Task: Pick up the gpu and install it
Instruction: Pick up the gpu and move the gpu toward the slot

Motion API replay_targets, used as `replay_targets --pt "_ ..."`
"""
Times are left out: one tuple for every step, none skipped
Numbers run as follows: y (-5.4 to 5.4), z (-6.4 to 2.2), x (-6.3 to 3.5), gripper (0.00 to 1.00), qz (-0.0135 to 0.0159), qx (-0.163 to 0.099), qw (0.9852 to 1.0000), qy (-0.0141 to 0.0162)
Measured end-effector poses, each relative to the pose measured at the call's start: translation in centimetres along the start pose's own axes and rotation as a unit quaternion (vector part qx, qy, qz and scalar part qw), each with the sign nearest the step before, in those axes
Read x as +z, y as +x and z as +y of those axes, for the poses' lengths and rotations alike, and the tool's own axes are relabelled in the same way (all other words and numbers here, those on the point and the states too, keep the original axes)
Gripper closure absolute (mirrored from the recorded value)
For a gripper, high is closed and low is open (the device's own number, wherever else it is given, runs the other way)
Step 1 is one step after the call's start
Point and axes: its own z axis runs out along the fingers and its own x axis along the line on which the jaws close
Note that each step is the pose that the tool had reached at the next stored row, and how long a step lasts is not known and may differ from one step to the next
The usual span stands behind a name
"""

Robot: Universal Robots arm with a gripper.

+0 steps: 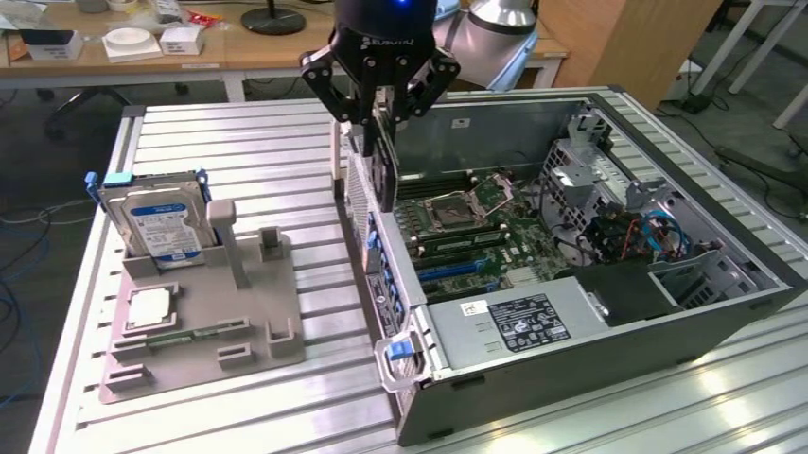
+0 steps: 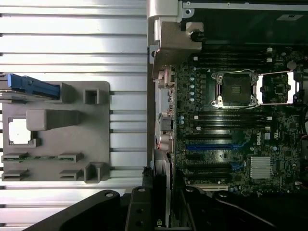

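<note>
Hanging over the open PC case point(image 1: 606, 359), the gripper point(image 1: 380, 119) is clamped on the gpu point(image 1: 384, 172), card upright and edge-down right by the rear wall, I'd guess so its connector can line up with the motherboard point(image 1: 505, 236) slots

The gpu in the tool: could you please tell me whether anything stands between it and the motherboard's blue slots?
Nothing visible does. The tool holds the gpu over the open case, by its rear wall; the blue slots lie bare.
</note>
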Motion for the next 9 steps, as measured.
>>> replay_targets --pt "-0.11 0.0 0.0 0.73 0.0 0.0 1.0 0.0" --pt "-0.23 0.01 0.0 0.73 0.0 0.0 1.0 0.0" --pt "-0.34 0.01 0.0 0.73 0.0 0.0 1.0 0.0" --pt "-0.46 0.01 0.01 0.73 0.0 0.0 1.0 0.0" --pt "-0.58 0.01 0.01 0.73 0.0 0.0 1.0 0.0" --pt "-0.7 0.01 0.01 0.73 0.0 0.0 1.0 0.0" --pt "-0.81 0.02 0.01 0.73 0.0 0.0 1.0 0.0" --pt "-0.93 0.02 0.02 0.73 0.0 0.0 1.0 0.0" --pt "-1.05 0.02 0.02 0.73 0.0 0.0 1.0 0.0"
